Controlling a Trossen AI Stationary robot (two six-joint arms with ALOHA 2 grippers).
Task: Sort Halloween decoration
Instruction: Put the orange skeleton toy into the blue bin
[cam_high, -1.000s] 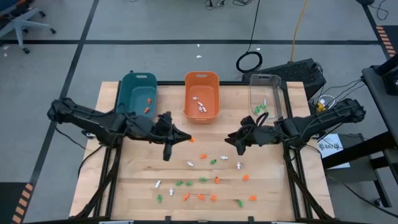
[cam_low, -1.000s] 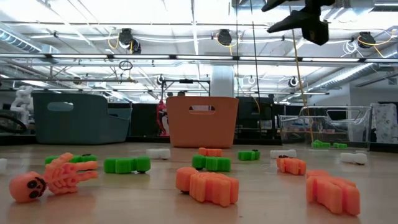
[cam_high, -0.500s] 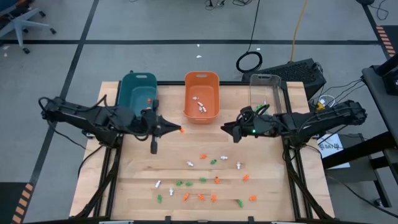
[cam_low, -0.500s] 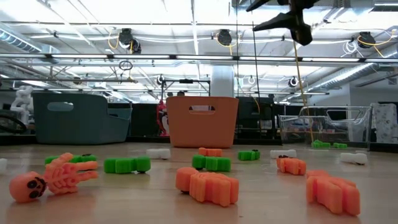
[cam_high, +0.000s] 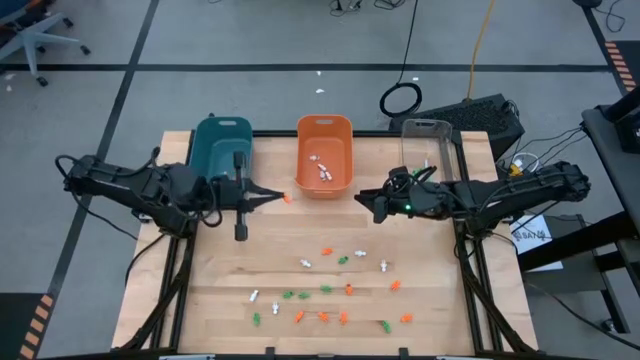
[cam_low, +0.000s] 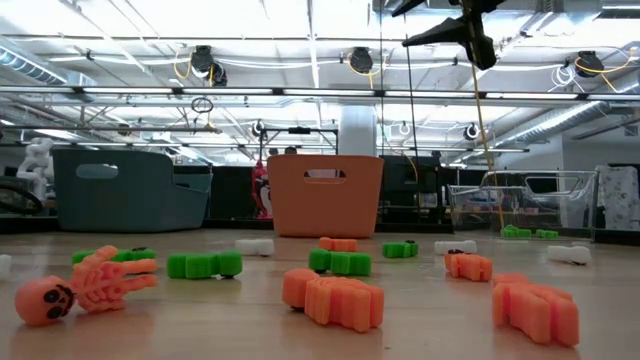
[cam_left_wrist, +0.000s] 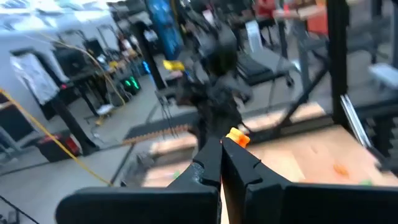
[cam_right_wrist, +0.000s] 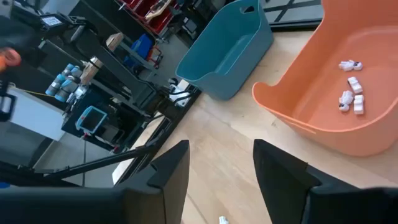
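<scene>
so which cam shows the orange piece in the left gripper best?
Left wrist view: the orange trinket sits pinched at the tips of the left gripper, seen close. The high view shows it only as an orange speck at the gripper tip beside the orange bin. The low view doesn't show it clearly.

Surface (cam_high: 215, 280): pale wooden top | far edge: teal bin (cam_high: 222, 150), orange bin (cam_high: 324, 155), clear bin (cam_high: 428, 152), side by side | near half: scattered orange, white and green trinkets (cam_high: 330, 290), lying apart from one another | nearest the low camera: orange skeleton trinket (cam_low: 85, 283).
</scene>
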